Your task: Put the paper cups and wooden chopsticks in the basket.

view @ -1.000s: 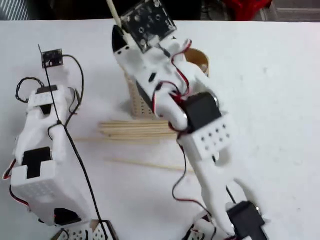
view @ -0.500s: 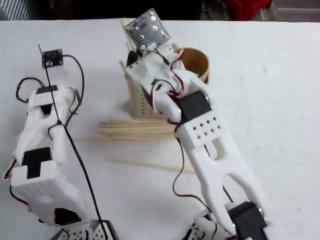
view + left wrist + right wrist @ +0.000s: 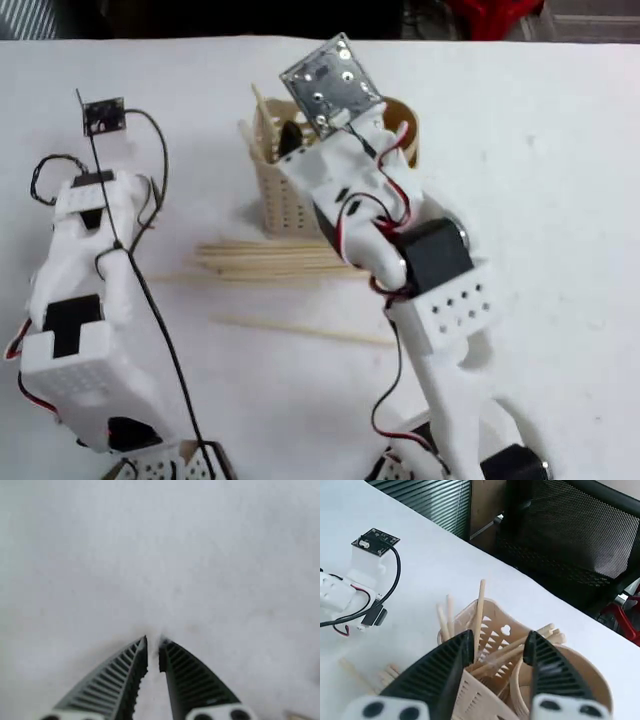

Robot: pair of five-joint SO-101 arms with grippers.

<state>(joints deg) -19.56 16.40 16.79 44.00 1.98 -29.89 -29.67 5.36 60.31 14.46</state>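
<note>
A cream perforated basket point(image 3: 283, 200) stands at the middle back of the table with several wooden chopsticks point(image 3: 481, 611) upright in it. My right gripper point(image 3: 500, 637) hovers open just above its rim, nothing between the fingers; in the high view it point(image 3: 291, 138) sits over the basket. A brown paper cup point(image 3: 402, 122) stands inside the basket at its right end, partly hidden by the arm. A bundle of chopsticks point(image 3: 268, 258) lies on the table in front of the basket, and a single chopstick point(image 3: 300, 329) lies nearer. My left gripper point(image 3: 152, 644) is shut over bare white table.
The left arm point(image 3: 80, 290) sits folded at the table's left side with a small circuit board point(image 3: 104, 115) and black cable behind it. A dark mesh chair point(image 3: 570, 535) stands beyond the table's far edge. The table's right side is open white surface.
The right gripper carried a chopstick from above the basket's far left corner rightward and down; the chopstick now stands in the basket and the gripper is open. The left arm stayed still.
</note>
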